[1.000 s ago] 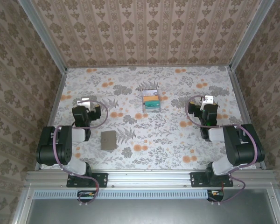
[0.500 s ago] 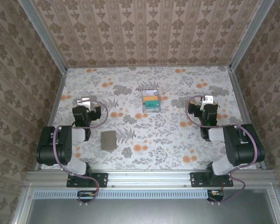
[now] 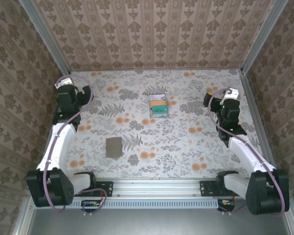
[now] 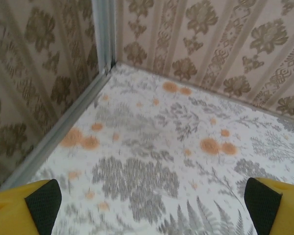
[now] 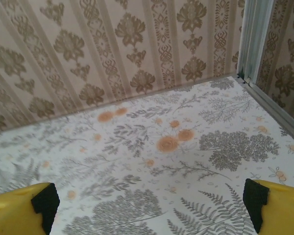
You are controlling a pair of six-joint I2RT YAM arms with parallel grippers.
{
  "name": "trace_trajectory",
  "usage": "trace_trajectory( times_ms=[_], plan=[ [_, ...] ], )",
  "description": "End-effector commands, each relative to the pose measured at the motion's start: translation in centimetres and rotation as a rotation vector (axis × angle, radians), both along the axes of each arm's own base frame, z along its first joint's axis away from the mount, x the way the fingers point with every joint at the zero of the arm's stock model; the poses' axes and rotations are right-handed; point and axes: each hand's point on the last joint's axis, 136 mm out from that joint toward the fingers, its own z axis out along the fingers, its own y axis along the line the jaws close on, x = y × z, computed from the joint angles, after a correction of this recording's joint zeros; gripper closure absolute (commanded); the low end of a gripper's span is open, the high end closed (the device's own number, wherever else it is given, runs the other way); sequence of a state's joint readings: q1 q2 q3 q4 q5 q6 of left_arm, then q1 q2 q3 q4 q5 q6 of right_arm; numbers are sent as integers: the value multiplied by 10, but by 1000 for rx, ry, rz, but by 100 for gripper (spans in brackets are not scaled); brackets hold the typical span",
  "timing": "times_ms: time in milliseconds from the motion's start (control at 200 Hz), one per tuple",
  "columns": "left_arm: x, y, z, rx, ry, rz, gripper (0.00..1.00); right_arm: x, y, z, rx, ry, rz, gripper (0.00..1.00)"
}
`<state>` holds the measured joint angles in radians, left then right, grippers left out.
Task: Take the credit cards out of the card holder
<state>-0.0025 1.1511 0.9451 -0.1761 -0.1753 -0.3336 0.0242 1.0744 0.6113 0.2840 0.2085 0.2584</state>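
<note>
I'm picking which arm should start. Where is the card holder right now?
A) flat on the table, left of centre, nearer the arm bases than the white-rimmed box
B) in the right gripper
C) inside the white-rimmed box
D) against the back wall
A: the olive-grey card holder lies flat on the table, left of the white-rimmed box and nearer the bases.

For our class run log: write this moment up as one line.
left gripper: open, empty | right gripper: open, empty | card holder: shut, untouched, apart from both grippers
</note>
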Motion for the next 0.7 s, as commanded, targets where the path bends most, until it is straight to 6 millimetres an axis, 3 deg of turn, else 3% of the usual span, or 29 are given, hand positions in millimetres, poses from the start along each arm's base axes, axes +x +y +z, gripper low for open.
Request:
trace_trajectory(
  times_ms=[0, 90, 335, 495, 695],
  plan=[
    [-54, -13, -63, -178, 290, 30, 0, -16, 8, -13, 142, 129, 2, 0],
    [-79, -23, -83, -256, 352, 29, 0, -20, 22, -8, 205, 143, 58, 0],
    [-128, -81, -155, -347, 605, -82, 0, -35, 58, -9, 281, 167, 147, 0],
    [-150, -98, -171, -145, 731, -138, 6, -45, 89, -14, 162, 277, 227, 0],
    [-164, -105, -179, 41, 870, -173, 23, -55, 115, -21, 133, 352, 276, 0]
  ],
)
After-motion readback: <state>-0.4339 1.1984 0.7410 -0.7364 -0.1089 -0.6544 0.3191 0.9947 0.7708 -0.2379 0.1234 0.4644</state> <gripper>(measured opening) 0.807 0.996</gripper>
